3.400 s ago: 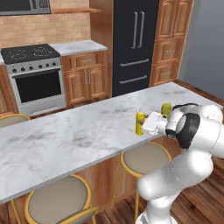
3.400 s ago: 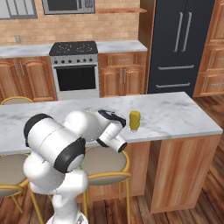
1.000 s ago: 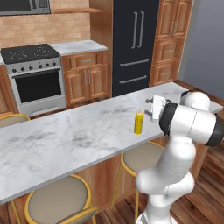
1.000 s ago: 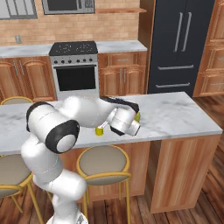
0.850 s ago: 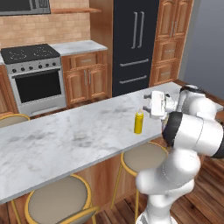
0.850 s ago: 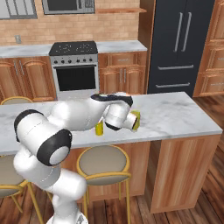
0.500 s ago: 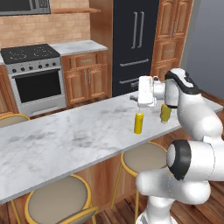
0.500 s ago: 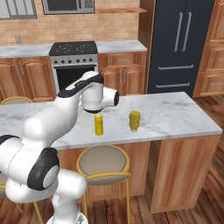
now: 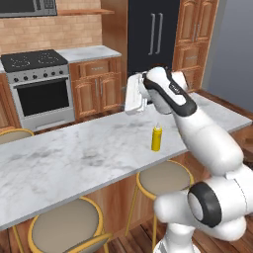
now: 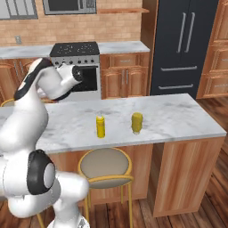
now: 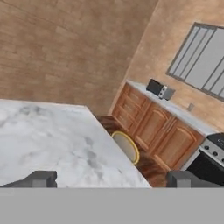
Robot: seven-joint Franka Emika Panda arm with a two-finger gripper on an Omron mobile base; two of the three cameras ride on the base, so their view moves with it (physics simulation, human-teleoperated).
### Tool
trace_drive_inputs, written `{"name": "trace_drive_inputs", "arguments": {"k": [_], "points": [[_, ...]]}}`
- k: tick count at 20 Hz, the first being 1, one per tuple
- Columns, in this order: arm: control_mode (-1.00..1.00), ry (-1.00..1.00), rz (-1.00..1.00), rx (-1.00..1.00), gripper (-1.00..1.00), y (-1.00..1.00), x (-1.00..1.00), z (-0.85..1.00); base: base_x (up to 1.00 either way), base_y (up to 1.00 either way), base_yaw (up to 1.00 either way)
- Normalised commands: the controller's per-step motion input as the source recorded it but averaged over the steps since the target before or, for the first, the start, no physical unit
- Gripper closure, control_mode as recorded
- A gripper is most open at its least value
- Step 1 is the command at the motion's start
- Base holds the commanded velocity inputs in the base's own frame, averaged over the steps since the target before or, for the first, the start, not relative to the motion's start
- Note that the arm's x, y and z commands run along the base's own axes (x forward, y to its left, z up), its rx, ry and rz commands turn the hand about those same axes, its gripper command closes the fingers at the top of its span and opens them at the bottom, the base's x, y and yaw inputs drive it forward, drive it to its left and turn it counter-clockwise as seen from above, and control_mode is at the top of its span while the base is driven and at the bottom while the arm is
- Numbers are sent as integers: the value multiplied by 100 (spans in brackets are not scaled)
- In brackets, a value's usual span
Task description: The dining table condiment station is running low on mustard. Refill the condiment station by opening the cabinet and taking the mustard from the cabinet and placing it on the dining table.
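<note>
The mustard (image 9: 156,138), a small yellow squeeze bottle with a pointed cap, stands upright on the white marble dining table (image 9: 74,158); the right base view shows the mustard (image 10: 101,126) near the front edge of the dining table (image 10: 178,118). My gripper (image 9: 129,97) hangs above the table, up and to the left of the bottle, well clear of it. In the hand view the gripper (image 11: 113,179) is open, with its fingertips (image 11: 41,178) far apart and nothing between them. Reddish-brown cabinets (image 9: 196,29) beside the fridge are shut; I cannot tell which one is the cabinet.
A second yellowish container (image 10: 136,123) stands on the table right of the mustard. Round stools (image 10: 106,164) are tucked under the table's near side. Behind are a steel stove (image 9: 37,89), a black fridge (image 9: 153,37) and wooden base cabinets (image 11: 153,127).
The arm has swung up and to the left, away from the mustard, which stays standing on the table. The gripper stays open.
</note>
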Motion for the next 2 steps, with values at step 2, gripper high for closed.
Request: {"name": "trace_drive_inputs", "arguments": {"k": [2], "points": [[-100, 4, 0, -6, -100, 46, 0, -1, 0, 0, 0]]}}
